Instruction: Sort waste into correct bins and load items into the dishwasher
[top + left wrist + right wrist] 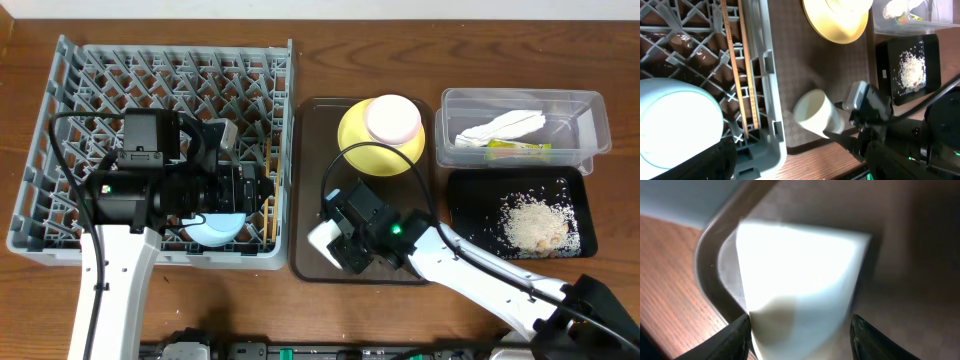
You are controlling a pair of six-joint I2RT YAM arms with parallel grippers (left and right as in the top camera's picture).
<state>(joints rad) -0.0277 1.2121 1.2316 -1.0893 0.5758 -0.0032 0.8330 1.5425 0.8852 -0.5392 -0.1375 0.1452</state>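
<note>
The small white cup (322,238) lies tilted at the front left corner of the brown tray (310,130). My right gripper (335,245) is part open around it, a finger on each side in the right wrist view (799,330). The light blue bowl (215,230) sits upside down in the front of the grey dish rack (60,120). My left gripper (235,195) hovers just above it, open. The two chopsticks (742,75) lie in the rack by its right wall. The yellow plate (355,135) carries the pinkish bowl (392,118).
The clear tub (590,110) at the back right holds the white wrapper (505,127) and the orange-green packet (520,149). The black tray (465,195) in front of it holds rice scraps (535,222). The rack's right wall stands close to the brown tray.
</note>
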